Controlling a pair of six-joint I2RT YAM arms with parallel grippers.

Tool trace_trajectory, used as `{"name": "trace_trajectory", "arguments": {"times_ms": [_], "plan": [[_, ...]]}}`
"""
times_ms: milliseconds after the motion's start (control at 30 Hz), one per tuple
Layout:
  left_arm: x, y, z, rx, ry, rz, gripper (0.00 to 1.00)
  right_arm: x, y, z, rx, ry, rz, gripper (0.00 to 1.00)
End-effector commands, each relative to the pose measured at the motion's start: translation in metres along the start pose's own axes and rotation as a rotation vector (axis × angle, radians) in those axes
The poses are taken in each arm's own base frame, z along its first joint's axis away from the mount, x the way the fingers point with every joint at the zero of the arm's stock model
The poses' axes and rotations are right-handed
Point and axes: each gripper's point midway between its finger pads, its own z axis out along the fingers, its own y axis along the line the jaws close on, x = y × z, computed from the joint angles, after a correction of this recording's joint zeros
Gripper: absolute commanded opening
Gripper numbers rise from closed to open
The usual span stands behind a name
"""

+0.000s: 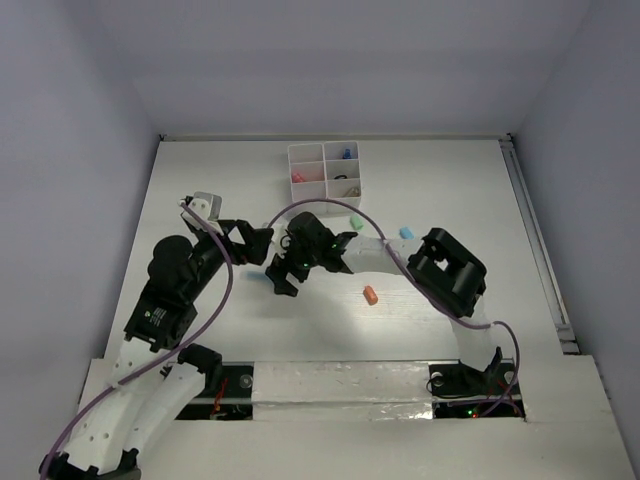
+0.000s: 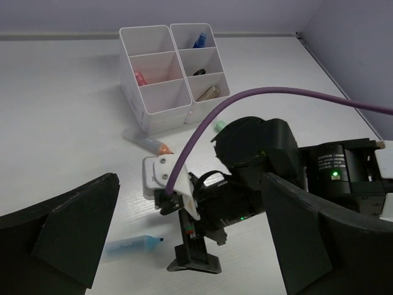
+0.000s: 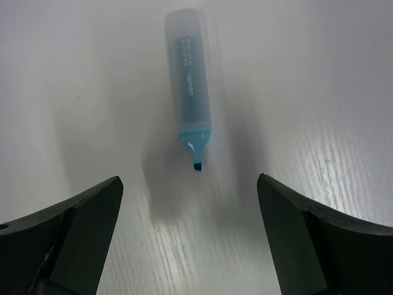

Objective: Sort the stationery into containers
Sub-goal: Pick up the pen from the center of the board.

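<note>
Where the light-blue marker [image 3: 189, 104] lies: flat on the table [image 1: 450, 180], left of centre and well short of the organiser box [image 1: 323, 165] at the far edge. Nothing touches it.
Marker orientation: tip end towards the right gripper [image 3: 189, 190], barrel running away along the line of the gap.
Right gripper state: jaws spread wide and empty. The marker sits just ahead of the fingertips, not between them.
Reason for alignment (judgement): fingers flank the barrel's long axis, so closing lower down would pinch it across its width.
Right arm pose: reaches from the near right across to the left, elbow raised at right, wrist bent down over the marker.
Left gripper [image 1: 262, 245] state: wide open, holding nothing.
Left arm pose: folded at left, its gripper just beside the right wrist and facing the box. It is judged to be standing by.
Box contents: several cells hold items, one of them pink.
Loose items: orange piece [image 1: 370, 295], green piece [image 1: 357, 221] and blue piece [image 1: 406, 232] to the right.
Risk (judgement): the wrists are close together, so contact is possible.
</note>
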Motion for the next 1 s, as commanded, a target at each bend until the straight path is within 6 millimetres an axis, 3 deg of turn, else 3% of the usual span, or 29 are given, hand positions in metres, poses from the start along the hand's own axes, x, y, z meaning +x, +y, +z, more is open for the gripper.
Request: {"name": "trace_trajectory", "arguments": {"times_ms": [0, 100, 233, 300, 367, 467, 500, 567, 600, 667, 700, 733, 767, 800, 867, 900, 933, 967], "plan": [[-0.022, -0.008, -0.004, 0.037, -0.078, -0.003, 0.99, -0.002, -0.005, 0.017, 0.049, 0.033, -0.084, 0.96], [-0.024, -0.012, -0.006, 0.058, -0.089, -0.008, 0.99, 0.0, -0.013, 0.029, 0.063, 0.034, -0.105, 0.93], [-0.024, -0.012, -0.007, 0.056, -0.091, -0.012, 0.99, 0.002, -0.019, 0.037, 0.07, 0.056, -0.134, 0.72], [-0.026, -0.007, -0.008, 0.032, -0.102, -0.016, 0.99, -0.002, -0.016, 0.041, 0.063, 0.057, -0.155, 0.72], [-0.026, -0.007, -0.008, 0.029, -0.103, -0.017, 0.99, -0.001, -0.018, 0.044, 0.061, 0.066, -0.167, 0.63], [-0.024, -0.002, -0.006, 0.005, -0.091, -0.031, 0.99, 0.008, -0.014, 0.051, 0.046, 0.096, -0.183, 0.62], [-0.023, 0.0, -0.005, -0.004, -0.087, -0.037, 0.99, 0.01, -0.013, 0.051, 0.034, 0.101, -0.186, 0.53], [-0.022, 0.008, -0.003, -0.047, -0.086, -0.052, 0.99, 0.018, -0.008, 0.056, 0.021, 0.123, -0.192, 0.44], [-0.02, 0.009, 0.0, -0.058, -0.071, -0.079, 0.99, 0.023, -0.009, 0.051, 0.034, 0.117, -0.2, 0.23], [-0.023, 0.008, 0.0, -0.054, -0.071, -0.083, 0.99, 0.02, -0.007, 0.047, 0.036, 0.109, -0.203, 0.19], [-0.022, 0.007, 0.002, -0.05, -0.059, -0.086, 0.99, 0.002, -0.006, 0.037, 0.05, 0.063, -0.224, 0.16], [-0.02, 0.006, 0.003, -0.05, -0.04, -0.095, 0.99, 0.003, -0.005, 0.031, 0.058, 0.061, -0.227, 0.15], [-0.03, 0.002, 0.002, -0.042, -0.046, -0.098, 0.99, -0.003, -0.004, 0.024, 0.064, 0.048, -0.233, 0.13], [-0.028, 0.001, 0.005, -0.044, -0.02, -0.106, 0.99, -0.017, -0.001, 0.01, 0.074, 0.029, -0.24, 0.07], [-0.04, -0.006, 0.004, -0.024, -0.021, -0.125, 0.99, -0.021, 0.005, -0.007, 0.077, 0.016, -0.239, 0.05], [-0.04, -0.01, 0.006, -0.006, -0.007, -0.13, 0.99, -0.04, 0.011, -0.026, 0.089, -0.032, -0.245, 0.05], [-0.042, -0.013, 0.007, 0.004, -0.003, -0.134, 0.99, -0.043, 0.014, -0.036, 0.095, -0.048, -0.244, 0.05], [-0.048, -0.019, 0.006, 0.028, -0.003, -0.136, 0.99, -0.029, 0.017, -0.043, 0.094, -0.03, -0.231, 0.05]]}}
